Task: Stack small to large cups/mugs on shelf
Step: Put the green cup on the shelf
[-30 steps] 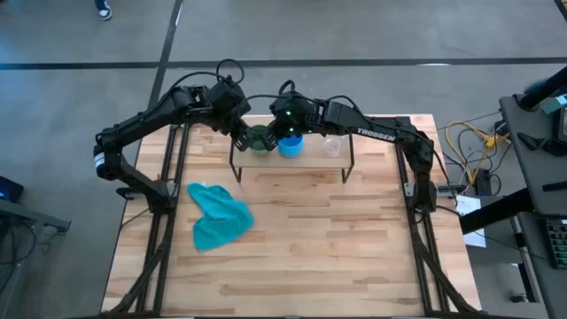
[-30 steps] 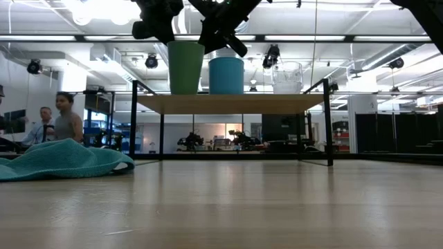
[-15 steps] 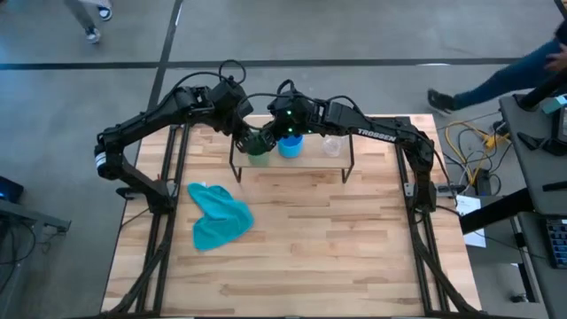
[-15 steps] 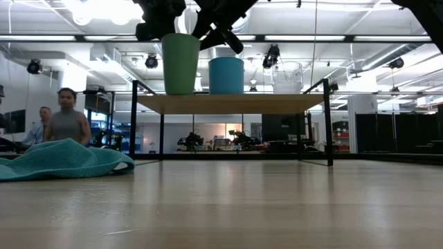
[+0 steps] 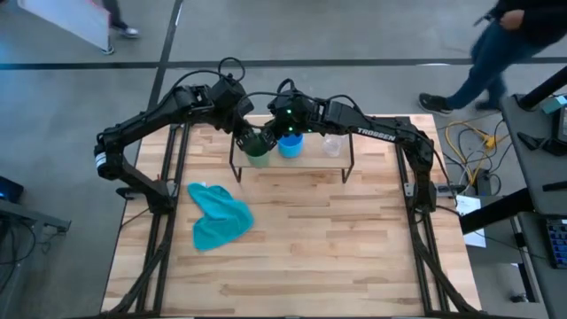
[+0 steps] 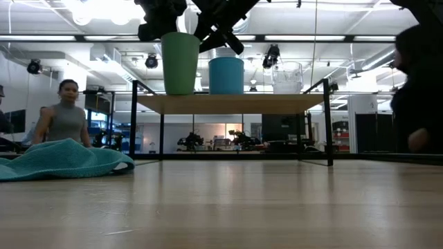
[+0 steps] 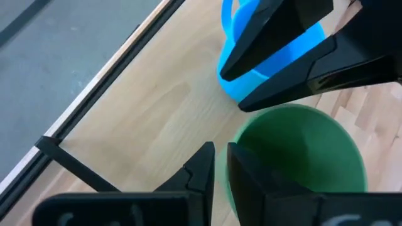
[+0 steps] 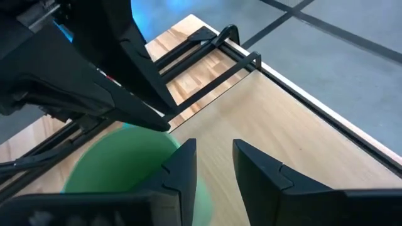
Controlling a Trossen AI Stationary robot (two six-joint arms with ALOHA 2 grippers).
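Observation:
The green cup [image 5: 258, 154] [image 6: 180, 63] stands upright at the left end of the shelf [image 5: 310, 159] [image 6: 228, 104], a light-wood board on thin black legs. To its right on the board stand the blue cup [image 5: 291, 146] [image 6: 226, 75] and the clear glass cup [image 5: 332, 144] [image 6: 286, 77]. My left gripper [image 5: 248, 140] [image 7: 220, 169] is shut on the green cup [image 7: 301, 150]. My right gripper [image 5: 271, 135] [image 8: 213, 169] is open, its fingers at the opposite side of the green cup's [image 8: 119, 169] rim. My left gripper pinches the green cup's rim [image 7: 242, 133] on the side away from the blue cup, one finger [image 7: 201, 169] outside the wall and one inside, coming slanting from above. The cup is upright, its base at board level in the low view. My right gripper's fingertips are at the rim; I cannot tell whether they touch it.
A crumpled teal cloth [image 5: 217, 215] [image 6: 59, 159] lies on the table's left half, in front of the shelf. Cables and equipment sit off the table's right side. People move on the floor beyond the far edge and show in the room behind the table.
My left gripper has drawn the green cup toward the shelf's near edge and slightly away from the blue cup; the cup has stayed upright. My right gripper has kept beside its rim.

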